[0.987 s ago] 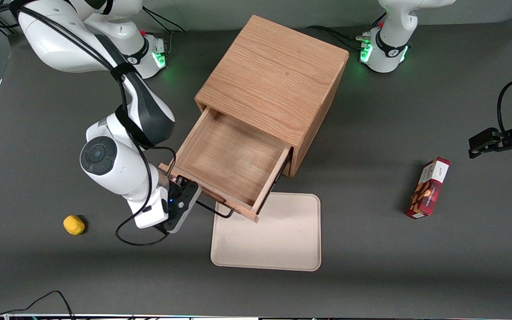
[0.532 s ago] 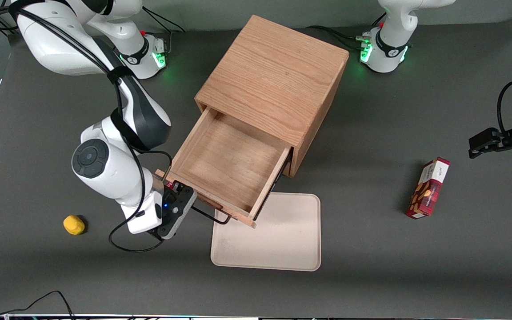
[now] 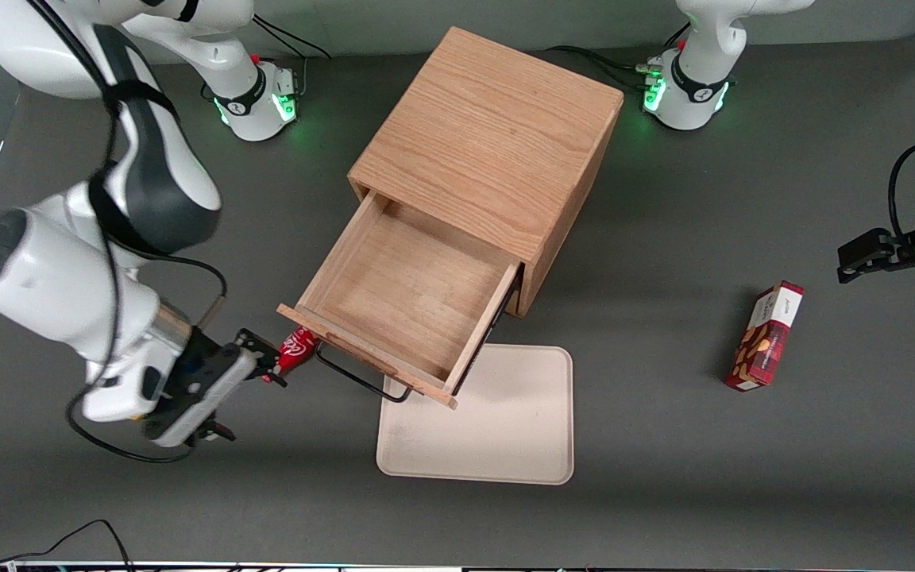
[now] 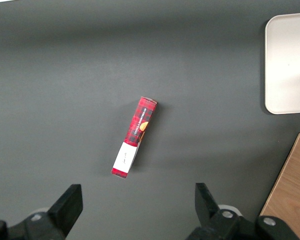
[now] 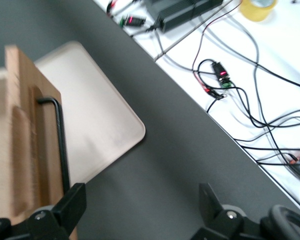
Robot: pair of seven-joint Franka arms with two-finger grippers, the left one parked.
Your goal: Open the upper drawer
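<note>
The oak cabinet [image 3: 489,135] stands mid-table. Its upper drawer [image 3: 410,294] is pulled far out, and the shallow wooden box shows empty. The thin black wire handle [image 3: 358,381] on its front is free; it also shows in the right wrist view [image 5: 60,145] on the light wood front [image 5: 15,150]. My right gripper [image 3: 245,400] is open and empty, away from the handle, toward the working arm's end of the table. In the right wrist view the gripper [image 5: 140,210] holds nothing between its fingers [image 5: 72,205]. The lower drawer is hidden under the upper one.
A small red bottle [image 3: 297,350] lies by the drawer front's corner, close to one fingertip. A beige tray [image 3: 505,429] lies in front of the drawer, nearer the front camera. A red snack box [image 3: 767,338] lies toward the parked arm's end, also in the left wrist view [image 4: 135,137].
My gripper has let go of the handle and swung away toward the working arm's end. The drawer stays pulled out. The red bottle has come into view.
</note>
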